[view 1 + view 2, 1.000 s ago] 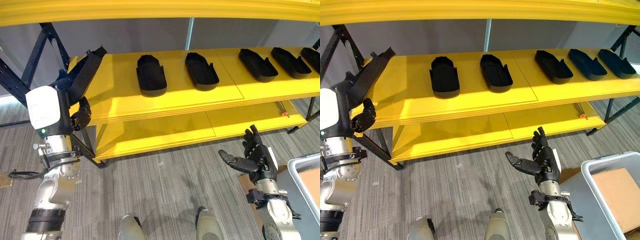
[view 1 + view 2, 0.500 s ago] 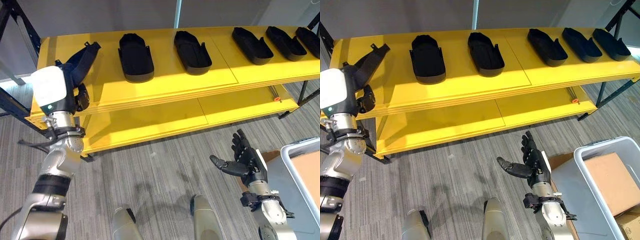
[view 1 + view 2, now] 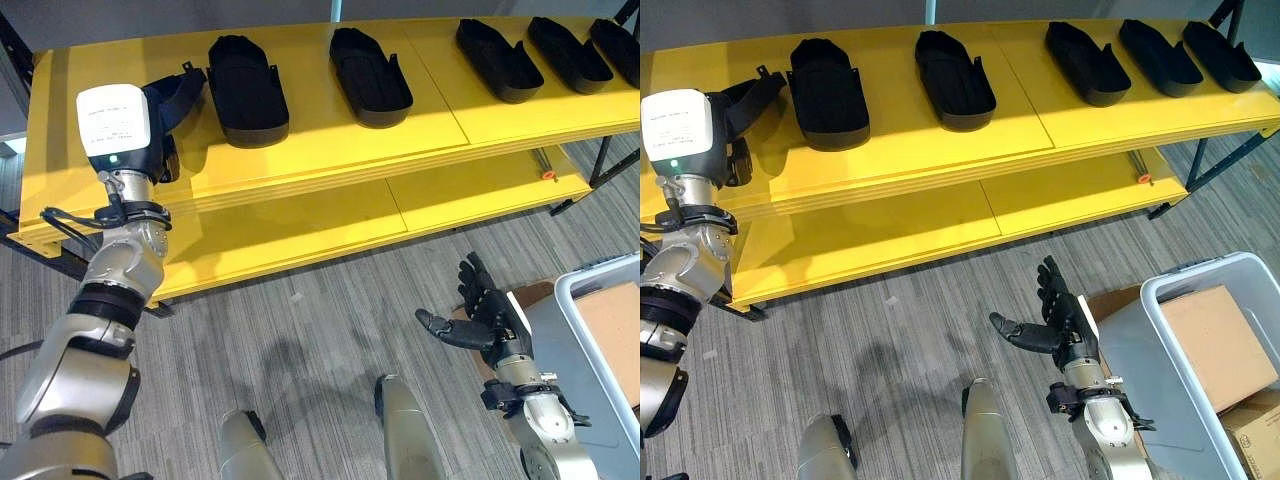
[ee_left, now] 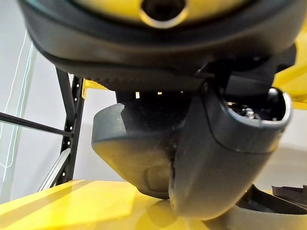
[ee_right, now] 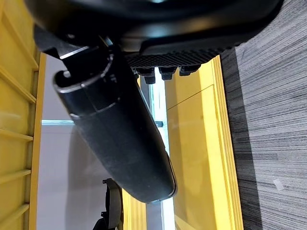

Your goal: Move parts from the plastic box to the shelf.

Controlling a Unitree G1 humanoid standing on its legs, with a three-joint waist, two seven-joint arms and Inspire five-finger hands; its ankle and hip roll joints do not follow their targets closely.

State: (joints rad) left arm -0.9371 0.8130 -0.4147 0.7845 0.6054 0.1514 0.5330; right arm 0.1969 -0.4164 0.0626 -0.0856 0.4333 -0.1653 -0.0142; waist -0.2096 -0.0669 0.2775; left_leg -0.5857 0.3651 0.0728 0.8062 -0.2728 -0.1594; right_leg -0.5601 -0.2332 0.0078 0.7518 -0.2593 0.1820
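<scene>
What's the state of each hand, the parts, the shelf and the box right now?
Left hand: shut on a black part, held at the shelf's left end.
Right hand: open, holding nothing, in front of the shelf.
Shelf: top level holds five black parts lying in a row.
Plastic box: open-topped, holds a cardboard piece.

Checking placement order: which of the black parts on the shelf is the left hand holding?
The leftmost black part, at the shelf's left end; the left hand grips it, while the other five lie untouched to its right.
</scene>
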